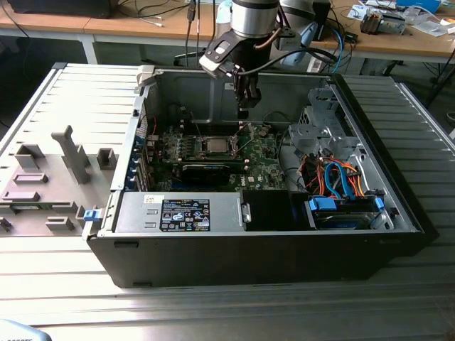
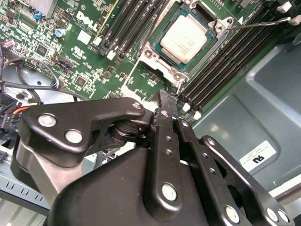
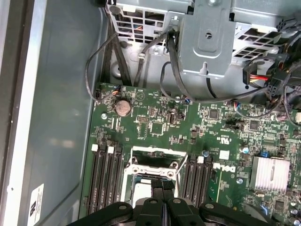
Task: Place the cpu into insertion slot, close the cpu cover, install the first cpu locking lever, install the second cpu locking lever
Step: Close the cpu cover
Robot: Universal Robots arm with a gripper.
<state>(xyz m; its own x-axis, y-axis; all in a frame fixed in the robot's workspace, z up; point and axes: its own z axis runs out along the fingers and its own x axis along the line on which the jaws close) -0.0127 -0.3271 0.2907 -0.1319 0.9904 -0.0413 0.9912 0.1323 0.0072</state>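
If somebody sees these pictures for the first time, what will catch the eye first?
The open computer case on the ribbed metal table stands out first, its green motherboard exposed. Over the board hangs the black gripper, shut and holding nothing. Near its tips in the second wrist view, the silver cpu lies flat on the board.

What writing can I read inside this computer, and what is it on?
Power supply label: print too small to read.
White sticker on the case wall: a mark, no legible words.
Motherboard: white maker's logo, tiny codes illegible.
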